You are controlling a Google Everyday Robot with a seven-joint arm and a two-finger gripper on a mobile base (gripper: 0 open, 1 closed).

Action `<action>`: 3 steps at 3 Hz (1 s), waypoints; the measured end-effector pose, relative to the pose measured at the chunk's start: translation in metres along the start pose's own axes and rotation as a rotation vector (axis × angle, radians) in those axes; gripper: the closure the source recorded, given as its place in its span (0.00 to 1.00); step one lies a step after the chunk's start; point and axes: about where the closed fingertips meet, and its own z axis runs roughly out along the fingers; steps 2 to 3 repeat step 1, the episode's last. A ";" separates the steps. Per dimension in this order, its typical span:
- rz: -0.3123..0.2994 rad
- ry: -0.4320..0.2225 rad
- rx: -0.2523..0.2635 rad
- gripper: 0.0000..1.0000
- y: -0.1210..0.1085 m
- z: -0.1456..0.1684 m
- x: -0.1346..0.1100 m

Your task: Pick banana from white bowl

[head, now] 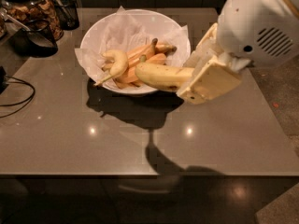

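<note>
The plump pale-yellow banana [161, 75] lies level in my gripper [198, 80], which is shut on its right end. It hangs over the front rim of the white bowl [96, 34], which is lined with crumpled white paper. My arm comes in from the upper right. In the bowl lie a small hooked banana [117, 62] with a thin stem and some orange-toned bananas [149, 55].
The bowl stands on a grey table [140, 139]. A glass jar [32, 8] and a dark cup with a spoon [32, 36] stand at the far left. A black cable [14, 92] lies at the left edge.
</note>
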 end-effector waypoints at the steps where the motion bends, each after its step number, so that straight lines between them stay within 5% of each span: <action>1: -0.001 0.000 0.001 1.00 0.001 -0.001 -0.001; 3: -0.001 0.000 0.001 1.00 0.001 -0.001 -0.001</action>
